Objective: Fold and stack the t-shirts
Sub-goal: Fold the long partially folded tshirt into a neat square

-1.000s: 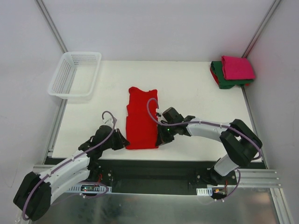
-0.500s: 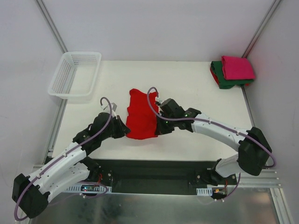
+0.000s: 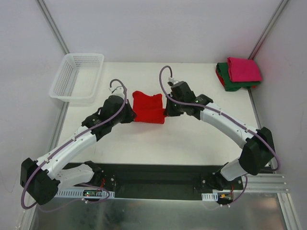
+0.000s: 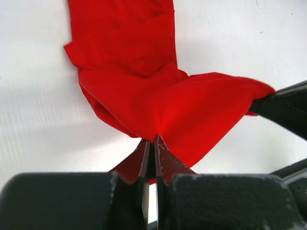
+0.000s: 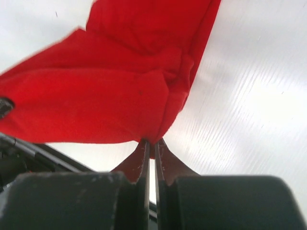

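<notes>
Far left, off the table's (image 3: 192,139) back corner: white mesh basket (image 3: 76,76), apart from all cloth. Next along, left gripper (image 3: 128,115), jaws pressed together on a pinch of the red t-shirt (image 3: 148,108) at its left edge. In the middle, on the white top, that shirt itself: narrow, doubled over, its near end held up over the far part and sagging between the two grips; possibly clear of the layer beneath, though hard to tell from above. Just right of it, right gripper (image 3: 169,109), jaws likewise nipped shut on the shirt's right edge. Far right, back corner: magenta-pink t-shirt (image 3: 243,68) folded and lying on a folded dark green t-shirt (image 3: 230,84). Judged step: crosswise fold of the third shirt, about halfway over. Needed next, by that reading: both pinched corners lowered level onto the far end, edges lined up, a release together, then a carry across to the stack
</notes>
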Available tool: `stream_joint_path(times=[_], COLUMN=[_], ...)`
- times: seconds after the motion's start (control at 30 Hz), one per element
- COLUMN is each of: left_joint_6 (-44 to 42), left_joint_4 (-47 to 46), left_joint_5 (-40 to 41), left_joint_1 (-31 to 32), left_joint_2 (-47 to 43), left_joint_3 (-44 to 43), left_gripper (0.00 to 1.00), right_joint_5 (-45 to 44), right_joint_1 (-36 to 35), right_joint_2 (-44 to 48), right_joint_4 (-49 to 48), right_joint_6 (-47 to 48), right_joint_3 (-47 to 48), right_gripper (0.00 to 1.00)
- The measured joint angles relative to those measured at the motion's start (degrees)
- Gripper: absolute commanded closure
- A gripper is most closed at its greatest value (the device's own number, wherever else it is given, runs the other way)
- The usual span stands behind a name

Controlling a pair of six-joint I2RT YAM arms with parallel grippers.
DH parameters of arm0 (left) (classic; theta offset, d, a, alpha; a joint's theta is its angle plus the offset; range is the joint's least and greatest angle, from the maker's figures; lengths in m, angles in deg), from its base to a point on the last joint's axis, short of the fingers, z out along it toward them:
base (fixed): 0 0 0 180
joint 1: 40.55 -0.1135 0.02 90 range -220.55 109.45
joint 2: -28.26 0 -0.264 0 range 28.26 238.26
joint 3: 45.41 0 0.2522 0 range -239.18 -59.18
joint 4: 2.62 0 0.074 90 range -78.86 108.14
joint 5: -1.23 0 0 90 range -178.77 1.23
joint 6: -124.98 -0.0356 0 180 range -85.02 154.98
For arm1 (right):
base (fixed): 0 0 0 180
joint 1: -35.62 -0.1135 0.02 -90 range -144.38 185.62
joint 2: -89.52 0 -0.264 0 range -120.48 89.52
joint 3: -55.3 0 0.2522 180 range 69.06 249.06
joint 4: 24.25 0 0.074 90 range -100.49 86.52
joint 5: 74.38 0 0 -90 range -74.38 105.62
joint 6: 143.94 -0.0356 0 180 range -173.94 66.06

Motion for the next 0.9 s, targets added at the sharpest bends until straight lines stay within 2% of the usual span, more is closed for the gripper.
stream_joint_path(times=[0.3, 0.67, 0.9], left_joint_6=[-3.9, -5.6, -7.2], left_joint_4=[-3.4, -8.6, -12.0], left_joint_5=[1.6, -1.9, -3.7], left_joint_1=[-3.1, -12.0, -13.8], left_joint_2=[9.6, 18.6, 26.0], left_joint_3=[-5.7, -6.6, -10.5], left_gripper=[1.00, 1.00, 1.00], right_joint_5=[3.3, 10.4, 11.6], right_joint_1=[5.9, 8.5, 10.7], right_joint_2=[-9.6, -19.6, -22.9], right_joint_4=[-0.5, -3.8, -5.5], right_joint_6=[3.7, 4.8, 5.5], right_joint_3=[9.6, 13.2, 16.3], right_gripper=[0.99, 0.99, 0.99])
